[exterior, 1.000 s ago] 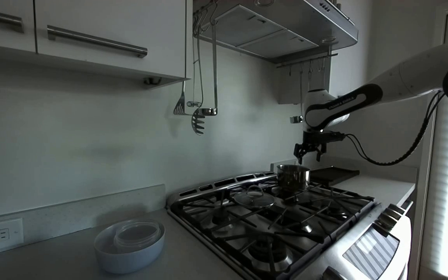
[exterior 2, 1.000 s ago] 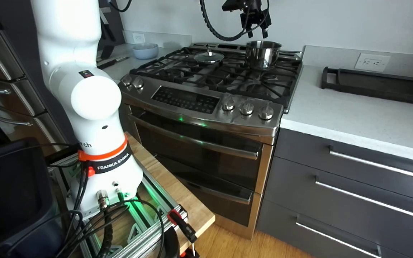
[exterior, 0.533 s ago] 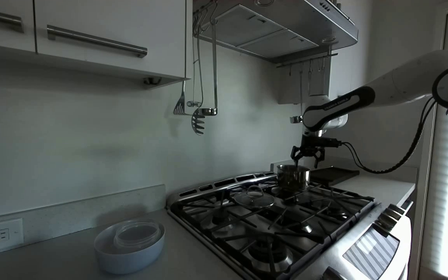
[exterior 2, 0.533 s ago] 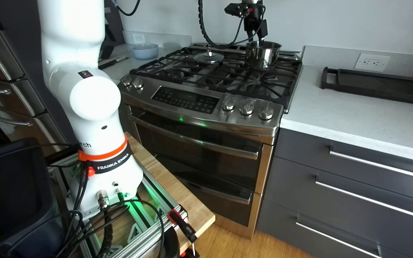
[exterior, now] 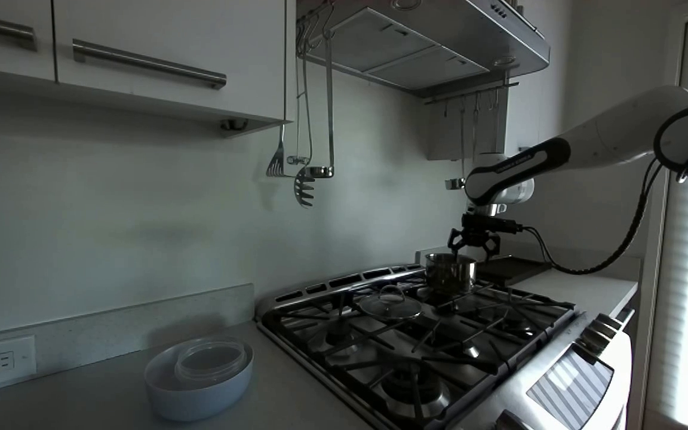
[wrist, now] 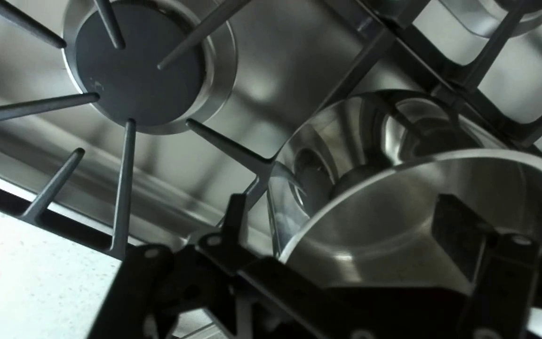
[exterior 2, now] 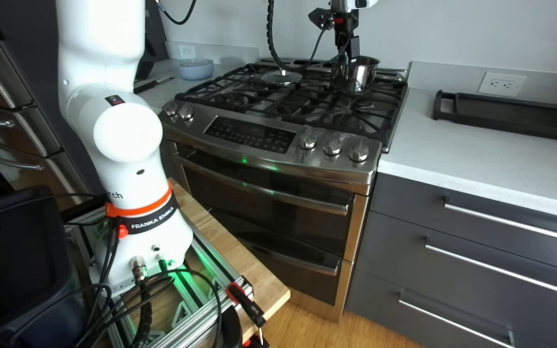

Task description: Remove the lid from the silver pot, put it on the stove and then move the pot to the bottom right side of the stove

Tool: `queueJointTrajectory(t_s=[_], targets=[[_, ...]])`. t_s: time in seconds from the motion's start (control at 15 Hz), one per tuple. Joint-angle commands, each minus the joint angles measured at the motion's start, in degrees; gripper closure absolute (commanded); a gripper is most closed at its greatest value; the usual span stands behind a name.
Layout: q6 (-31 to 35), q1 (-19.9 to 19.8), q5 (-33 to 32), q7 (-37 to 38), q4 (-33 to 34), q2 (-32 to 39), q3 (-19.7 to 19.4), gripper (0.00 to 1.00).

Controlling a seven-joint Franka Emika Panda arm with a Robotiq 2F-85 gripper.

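One tool (wrist: 346,226), fingers (wrist: 460,235) spread apart, silver pot (wrist: 393,202) with its wall between them, one inside, one outside.

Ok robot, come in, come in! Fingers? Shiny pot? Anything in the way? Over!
Fingers open, one inside the silver pot, one outside. Silver pot uncovered, upright on the stove. Lid also on the stove, probably not in the way.
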Motion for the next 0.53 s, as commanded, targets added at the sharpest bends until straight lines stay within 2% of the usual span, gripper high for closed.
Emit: queueJointTrajectory(t_s=[0.0, 0.2, 0.33, 0.47], targets=[[0.6, -0.2, 2.3, 2.7, 0.7, 1.6, -0.4, 0.0], [1.0, -0.5, 3.0, 4.5, 0.7, 2.2, -0.6, 0.03], [1.4, -0.6, 3.4, 5.4, 0.7, 2.5, -0.8, 0.15], [1.7, -0.8, 3.6, 6.0, 0.7, 2.8, -0.8, 0.37]])
